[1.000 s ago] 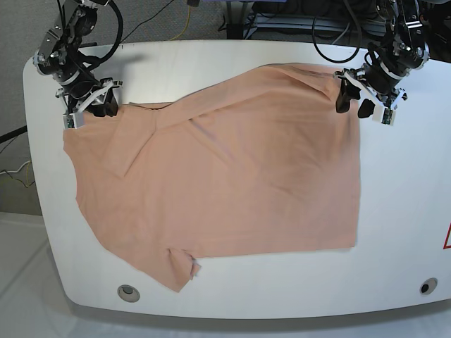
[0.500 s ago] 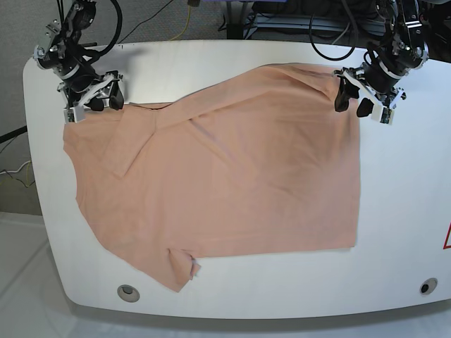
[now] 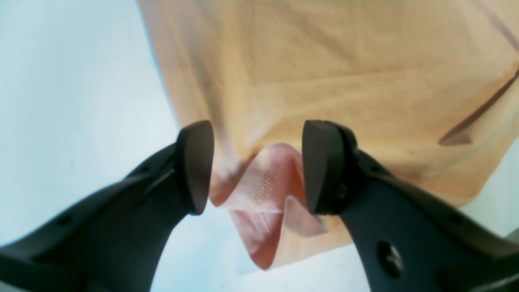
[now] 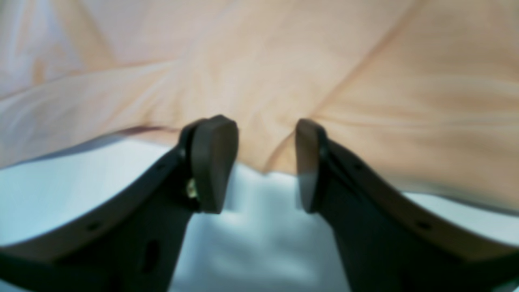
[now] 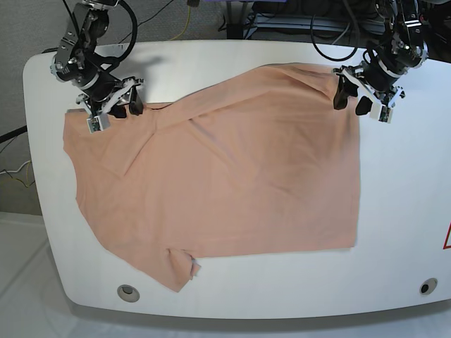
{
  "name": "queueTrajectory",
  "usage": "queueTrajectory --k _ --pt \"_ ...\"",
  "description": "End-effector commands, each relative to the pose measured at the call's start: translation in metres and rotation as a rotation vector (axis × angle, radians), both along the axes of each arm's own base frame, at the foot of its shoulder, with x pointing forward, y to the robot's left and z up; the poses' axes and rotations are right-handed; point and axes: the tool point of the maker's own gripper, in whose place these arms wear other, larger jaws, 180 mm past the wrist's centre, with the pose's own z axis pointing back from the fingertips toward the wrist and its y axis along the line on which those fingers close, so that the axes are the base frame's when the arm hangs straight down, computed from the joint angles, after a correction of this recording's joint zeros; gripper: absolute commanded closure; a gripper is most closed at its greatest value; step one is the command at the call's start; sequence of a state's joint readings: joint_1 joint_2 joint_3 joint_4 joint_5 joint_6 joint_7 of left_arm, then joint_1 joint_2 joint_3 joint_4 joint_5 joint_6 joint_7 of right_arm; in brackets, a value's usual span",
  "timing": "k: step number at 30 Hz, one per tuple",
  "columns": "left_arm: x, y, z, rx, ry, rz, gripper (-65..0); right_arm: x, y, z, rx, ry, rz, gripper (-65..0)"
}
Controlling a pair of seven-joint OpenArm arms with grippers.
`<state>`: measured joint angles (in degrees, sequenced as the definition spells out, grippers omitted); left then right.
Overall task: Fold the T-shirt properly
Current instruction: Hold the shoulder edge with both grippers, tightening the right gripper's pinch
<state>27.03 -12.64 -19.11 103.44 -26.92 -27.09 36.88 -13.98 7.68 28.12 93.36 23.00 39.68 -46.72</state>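
peach t-shirt [image 5: 225, 183] lengthwise, seemingly left-right

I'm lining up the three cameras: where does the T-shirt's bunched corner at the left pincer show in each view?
Base: the bunched corner lies at the T-shirt's upper right, at the left pincer.
Left wrist: bottom centre, a pink fold between the open fingers.
Right wrist: not in it; only another edge of the shirt shows.
Shared landmark: the white table.

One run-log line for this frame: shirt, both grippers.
T-shirt: spread flat on table, unfolded | left gripper: open, straddling bunched shirt corner | right gripper: open at shirt edge
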Motion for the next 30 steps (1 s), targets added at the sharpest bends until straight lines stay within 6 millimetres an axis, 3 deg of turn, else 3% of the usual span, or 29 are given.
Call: queueTrajectory --k 1,10,14,22,24,30 --pt "0.004 0.0 0.008 0.001 -0.03 -0.01 -33.1 0.008 -0.005 0.009 -0.005 -0.038 -0.002 -24.3" --pt "0.001 0.002 0.006 0.004 -0.019 -0.008 -33.3 -0.017 -0.011 0.007 0.004 -0.02 -0.048 -23.7" --pt "0.003 0.002 0.008 0.002 -0.028 -0.006 -34.0 -0.026 -0.007 0.0 0.033 0.006 -0.099 -19.3" --pt "0.004 0.002 0.009 0.001 -0.032 -0.006 -34.5 -0.019 0.002 0.003 0.075 -0.019 -0.101 -13.9" --pt "0.003 0.001 0.008 -0.003 -0.027 -0.006 -33.4 -0.016 0.004 0.004 0.084 -0.028 -0.098 -7.3" --pt "0.002 0.002 0.008 -0.003 -0.025 -0.005 -33.0 -0.01 0.005 0.009 0.095 -0.053 -0.089 0.0"
